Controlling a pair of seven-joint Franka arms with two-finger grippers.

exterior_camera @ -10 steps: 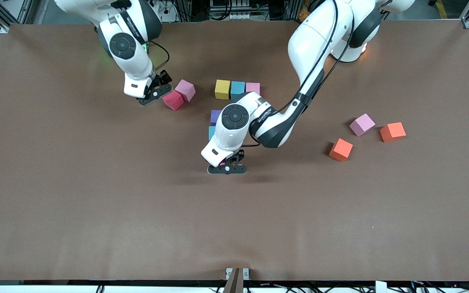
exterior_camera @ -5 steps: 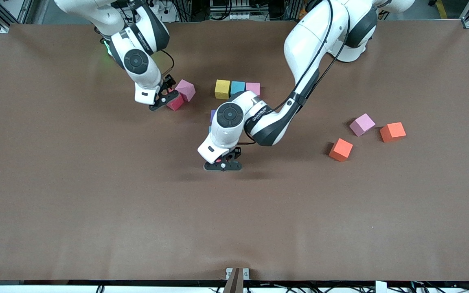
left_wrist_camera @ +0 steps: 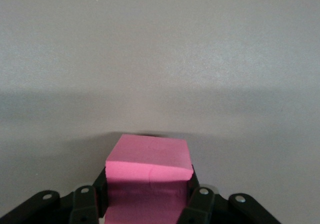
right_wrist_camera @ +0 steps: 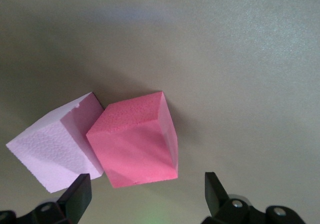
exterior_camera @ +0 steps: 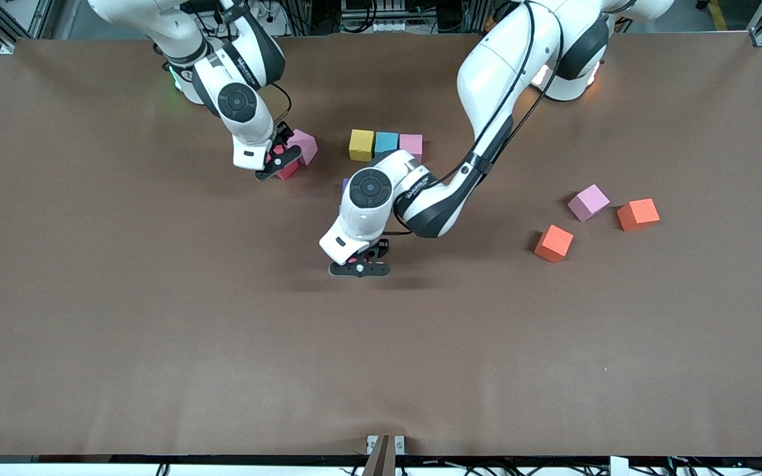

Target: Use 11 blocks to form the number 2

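My left gripper (exterior_camera: 359, 268) hangs low over bare brown table, shut on a bright pink block (left_wrist_camera: 150, 159). A yellow block (exterior_camera: 361, 144), a sky blue block (exterior_camera: 386, 142) and a pink block (exterior_camera: 411, 143) stand in a row. Just nearer the camera a purple block (exterior_camera: 345, 184) peeks out from under the left arm, which hides the rest of the number 2. My right gripper (exterior_camera: 280, 158) is open over a deep pink block (right_wrist_camera: 135, 144), which touches a pale pink block (right_wrist_camera: 50, 149). Its fingers (right_wrist_camera: 80, 196) stand on either side of the deep pink block, above it.
Toward the left arm's end of the table lie two orange blocks (exterior_camera: 553, 242) (exterior_camera: 638, 214) and a pale purple block (exterior_camera: 588, 201), all loose and askew. The brown table mat (exterior_camera: 381, 370) stretches bare toward the camera.
The right arm has swung toward the two pink blocks and now hangs over the deep pink one. The left gripper, still holding its block, has drifted slightly toward the right arm's end.
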